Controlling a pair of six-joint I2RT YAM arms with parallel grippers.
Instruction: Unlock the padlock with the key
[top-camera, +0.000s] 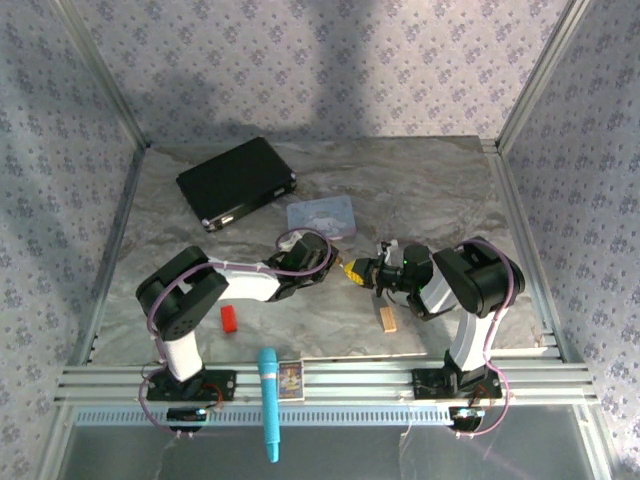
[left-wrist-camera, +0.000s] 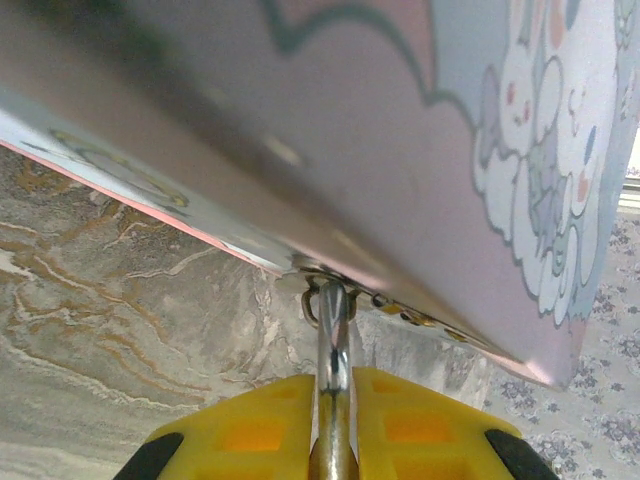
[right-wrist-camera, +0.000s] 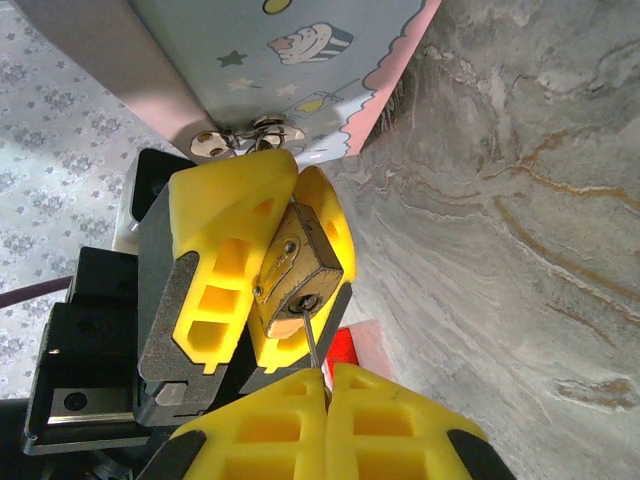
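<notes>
Left tool (left-wrist-camera: 335, 390) clamps padlock (right-wrist-camera: 293, 268), keyhole facing right tool (right-wrist-camera: 325, 385), likely to steady it. Shackle is hooked on tin box (right-wrist-camera: 290, 50). Right tool pinches key (right-wrist-camera: 311, 345), tip at keyhole just ahead.

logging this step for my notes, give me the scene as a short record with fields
left gripper: shut on the padlock
right gripper: shut on the key
key: thin shaft meets the keyhole in the padlock's end face
padlock: sits at the clasp of the pastel tin; cannot tell if the shackle is released
also on table: black case, red block
</notes>
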